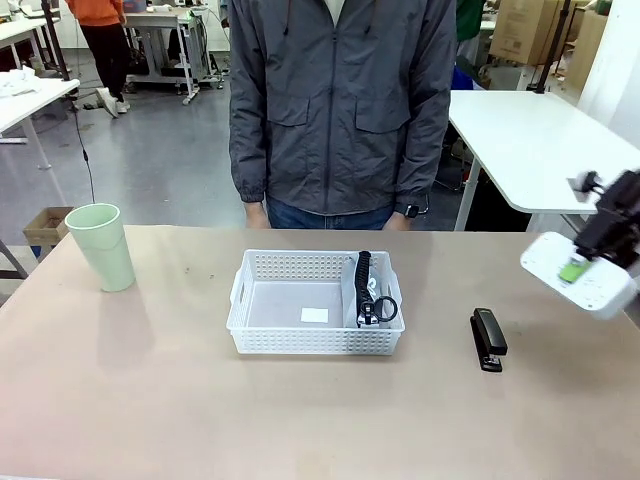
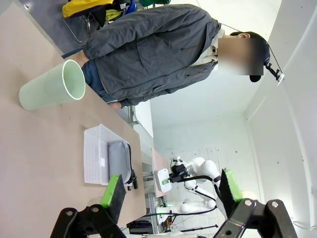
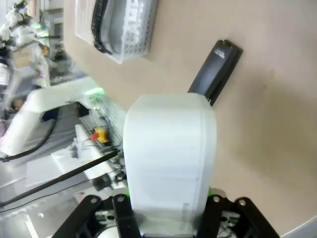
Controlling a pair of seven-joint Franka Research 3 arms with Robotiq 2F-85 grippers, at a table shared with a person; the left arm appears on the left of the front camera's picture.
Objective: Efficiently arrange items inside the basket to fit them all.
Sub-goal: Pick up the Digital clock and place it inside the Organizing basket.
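The white lattice basket (image 1: 262, 335) sits mid-table. Inside it the grey pouch (image 1: 366, 298) with its black strap stands on edge against the right wall. To the basket's right, the black stapler (image 1: 488, 340) lies on the table. The pale green cup (image 1: 101, 246) stands upright at far left. At the far right, above the table edge, my right gripper (image 1: 575, 268) is shut on the small white box (image 1: 585, 275); that box (image 3: 171, 158) hides the fingers, with the stapler (image 3: 215, 72) beyond. My left gripper (image 2: 171, 196) is open in the air, facing cup (image 2: 49, 91) and basket (image 2: 94, 153).
A person in a grey jacket (image 1: 340, 100) stands at the far table edge behind the basket, hands down. A small white label (image 1: 314, 315) lies on the basket floor. Another white table (image 1: 540, 140) stands back right.
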